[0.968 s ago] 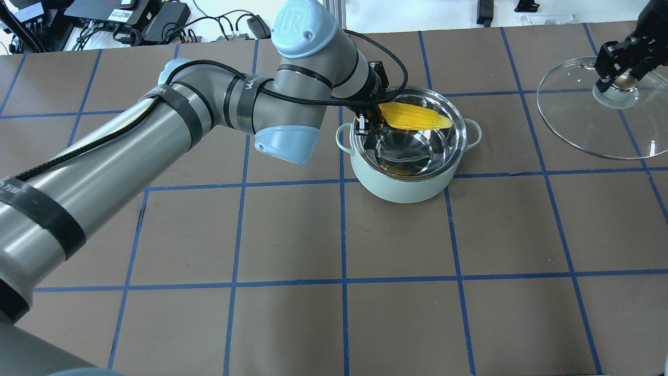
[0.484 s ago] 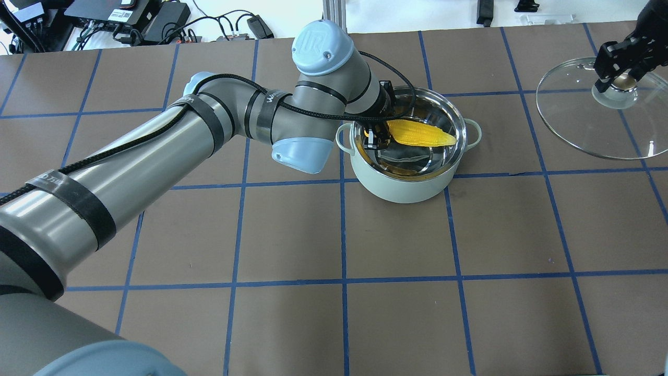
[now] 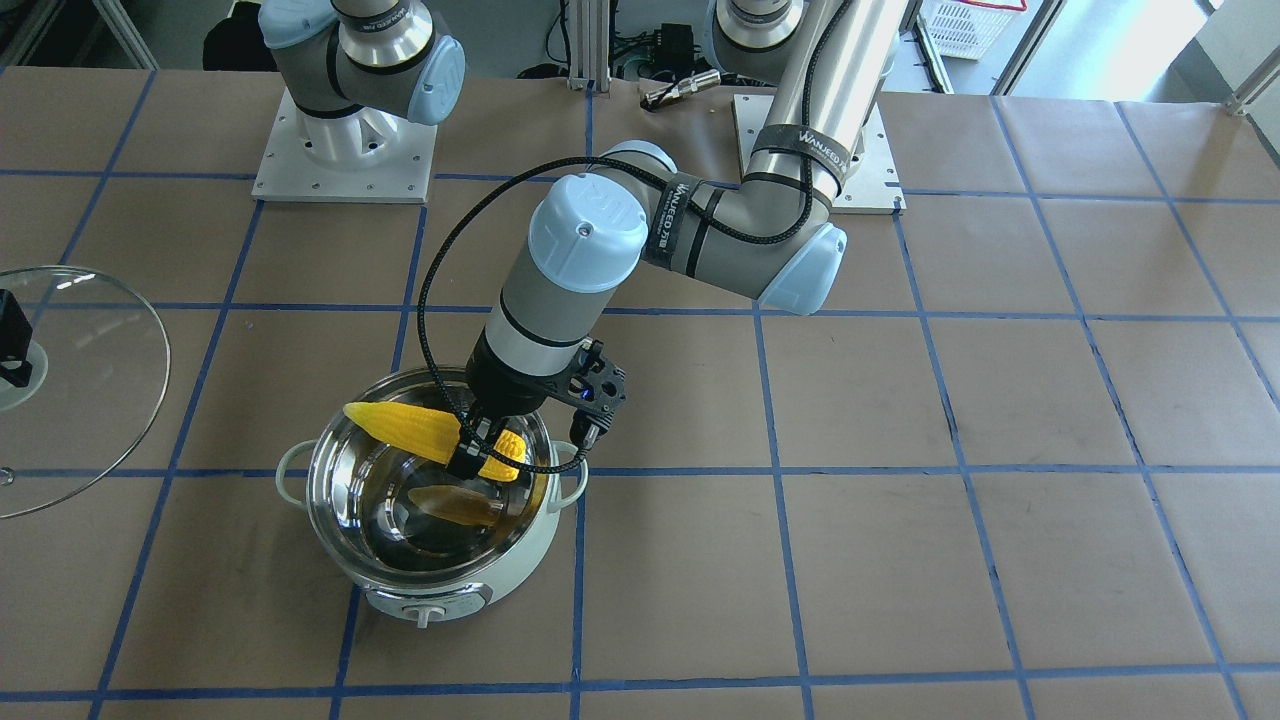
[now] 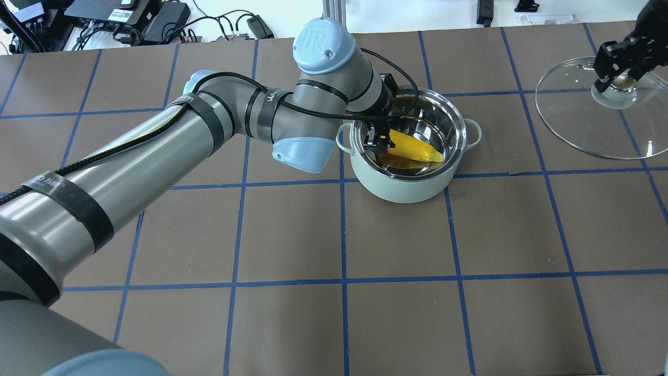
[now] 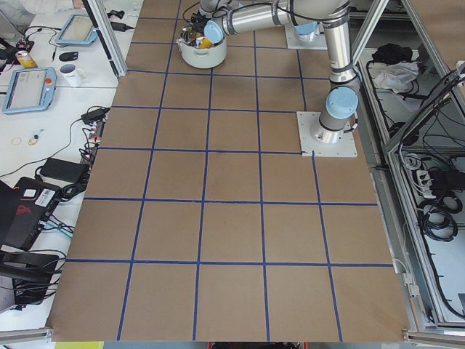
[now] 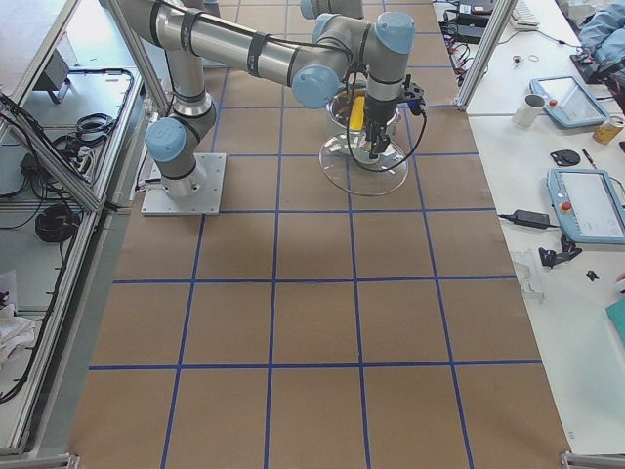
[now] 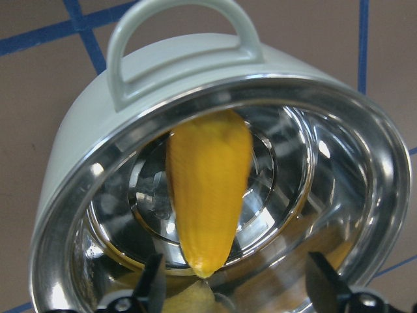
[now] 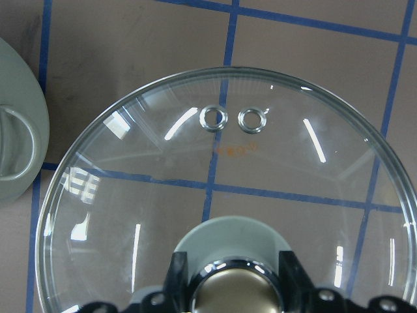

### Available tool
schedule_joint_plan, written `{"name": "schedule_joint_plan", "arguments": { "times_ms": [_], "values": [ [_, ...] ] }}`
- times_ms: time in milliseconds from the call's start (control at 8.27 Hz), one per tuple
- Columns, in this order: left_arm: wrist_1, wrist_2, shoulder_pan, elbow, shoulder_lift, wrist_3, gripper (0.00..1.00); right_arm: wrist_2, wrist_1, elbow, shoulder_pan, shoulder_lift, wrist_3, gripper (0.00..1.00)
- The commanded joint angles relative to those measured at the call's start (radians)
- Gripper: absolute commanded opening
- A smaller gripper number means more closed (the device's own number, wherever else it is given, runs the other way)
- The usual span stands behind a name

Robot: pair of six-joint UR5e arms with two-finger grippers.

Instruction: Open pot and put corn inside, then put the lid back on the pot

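Note:
The mint-green pot (image 4: 402,190) stands open at the table's far middle, also seen in the front view (image 3: 520,560). The yellow corn (image 4: 412,149) lies tilted inside its steel bowl, pointed end to the right. In the left wrist view the corn (image 7: 208,195) is blurred and hangs loose over the bowl. My left gripper (image 4: 378,138) is at the corn's blunt end, and its jaws stand wide apart (image 7: 238,287). My right gripper (image 4: 618,78) is shut on the knob of the glass lid (image 4: 589,125) at the far right, away from the pot (image 8: 215,163).
Brown table with a blue tape grid. Cables and electronics (image 4: 130,15) lie beyond the far edge. My left arm's elbow (image 4: 302,149) hangs just left of the pot. The pot's control knob (image 3: 428,612) faces the operators' side.
My left gripper has lowered the corn from above the pot's far rim down into the bowl. The right gripper and lid have stayed put.

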Motion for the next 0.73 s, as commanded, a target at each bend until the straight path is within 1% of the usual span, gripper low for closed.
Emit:
{"name": "schedule_joint_plan", "arguments": {
  "times_ms": [0,242,484,605],
  "values": [
    [0.002,0.003,-0.003,0.001,0.029,-0.014,0.96,0.023,-0.001,-0.012,0.002,-0.007,0.009,0.18],
    [-0.001,-0.005,0.006,0.002,0.066,0.050,0.97,0.032,-0.003,-0.031,0.023,-0.010,0.029,0.19],
    [-0.016,-0.012,0.011,0.002,0.092,0.278,0.99,0.032,-0.009,-0.047,0.098,-0.013,0.105,0.20],
    [-0.024,-0.053,0.014,0.002,0.114,0.426,0.99,0.032,-0.010,-0.047,0.115,-0.015,0.140,0.20]
  ]
}}
